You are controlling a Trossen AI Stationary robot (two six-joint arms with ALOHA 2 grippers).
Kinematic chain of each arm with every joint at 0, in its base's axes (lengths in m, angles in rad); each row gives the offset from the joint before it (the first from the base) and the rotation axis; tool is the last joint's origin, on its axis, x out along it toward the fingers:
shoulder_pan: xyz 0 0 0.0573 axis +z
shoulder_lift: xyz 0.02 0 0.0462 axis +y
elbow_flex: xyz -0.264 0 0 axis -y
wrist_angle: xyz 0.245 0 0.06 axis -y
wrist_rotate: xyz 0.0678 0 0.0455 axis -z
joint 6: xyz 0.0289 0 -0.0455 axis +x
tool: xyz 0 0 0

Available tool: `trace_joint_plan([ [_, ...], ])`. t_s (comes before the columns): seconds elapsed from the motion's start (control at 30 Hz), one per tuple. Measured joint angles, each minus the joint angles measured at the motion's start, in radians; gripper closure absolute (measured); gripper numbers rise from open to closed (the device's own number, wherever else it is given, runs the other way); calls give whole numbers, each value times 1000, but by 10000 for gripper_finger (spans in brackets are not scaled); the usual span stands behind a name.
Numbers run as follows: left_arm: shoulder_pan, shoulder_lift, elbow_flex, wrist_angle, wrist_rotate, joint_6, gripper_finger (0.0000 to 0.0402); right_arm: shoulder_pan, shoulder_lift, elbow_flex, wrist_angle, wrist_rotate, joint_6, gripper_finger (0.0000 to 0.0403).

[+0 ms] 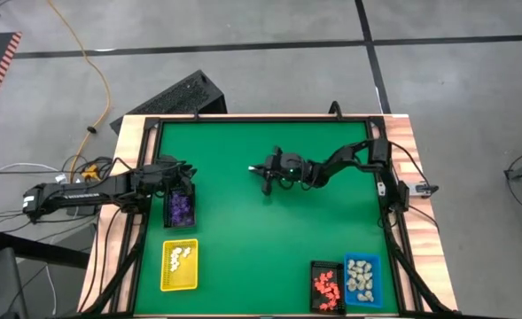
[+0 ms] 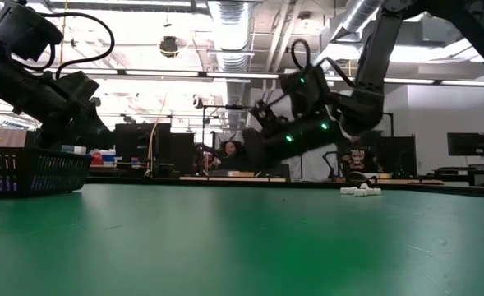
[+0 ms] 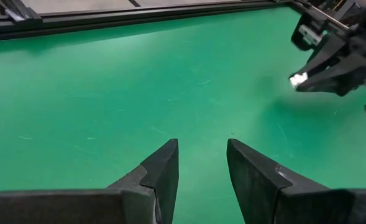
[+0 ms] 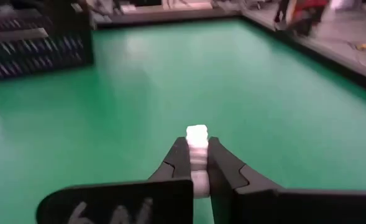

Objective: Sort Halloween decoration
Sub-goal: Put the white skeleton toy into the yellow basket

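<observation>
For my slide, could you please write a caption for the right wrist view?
The right gripper pinches a small white figurine between its fingers above the green table.

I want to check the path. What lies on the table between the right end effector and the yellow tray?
Only bare green mat, as the high view shows, between the right end effector, shut on a white figurine, and the yellow tray.

Both arms are matte black, built of jointed blocky segments with black cables looping along them. The right arm's wrist housing carries small glowing green lights, and white scrawled markings sit on the black body behind the right claw [image 4: 198, 158]. The left claw [image 3: 201, 177] has two dark, wedge-shaped fingers tapering to blunt tips.
</observation>
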Motion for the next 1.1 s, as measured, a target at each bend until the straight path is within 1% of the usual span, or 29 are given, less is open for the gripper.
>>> trace_joint_plan([
  [0.2,0,0,0,0,0,0,276,23,0,126,-8,-1,-8,371],
  [0.47,0,0,0,0,1,-1,276,86,-1,373,-235,-3,-117,371],
  [0.77,0,0,0,0,1,-3,276,225,-2,620,-407,-3,-297,366],
  [0.9,0,0,0,0,2,-3,276,290,-2,681,-464,-4,-346,366],
  [1.1,0,0,0,0,2,-10,276,359,19,717,-451,-14,-334,366],
])
